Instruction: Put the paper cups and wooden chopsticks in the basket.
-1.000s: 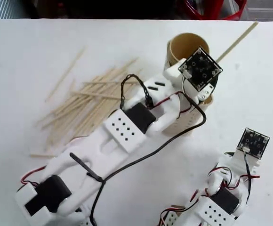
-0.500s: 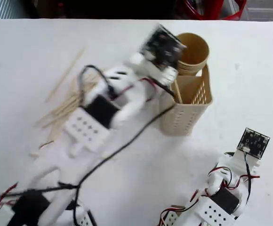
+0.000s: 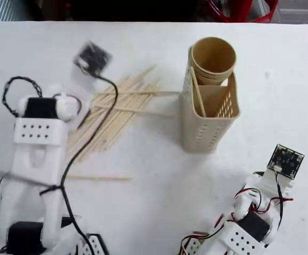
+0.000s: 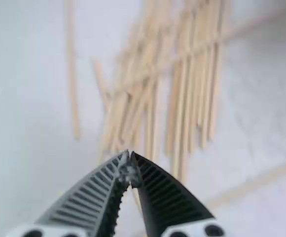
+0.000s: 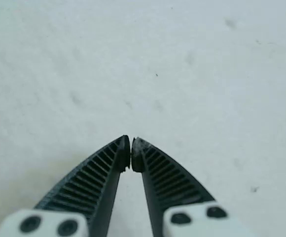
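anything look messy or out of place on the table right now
Yes. Most wooden chopsticks lie in a loose, crisscrossed heap on the table beside the basket, and two stray chopsticks lie apart from the heap. The stacked paper cups sit in the basket's far end and poke out past its rim.

Robotics bench, likely a lab or hobby workshop. A plain white worktop (image 3: 154, 204) carries two small arms, the left arm (image 3: 34, 154) and the right arm (image 3: 249, 226), built from white printed parts, with exposed wires (image 3: 78, 154) and uncovered camera boards (image 3: 285, 161). Beyond the far edge, a dark room with a red rim (image 3: 239, 13).
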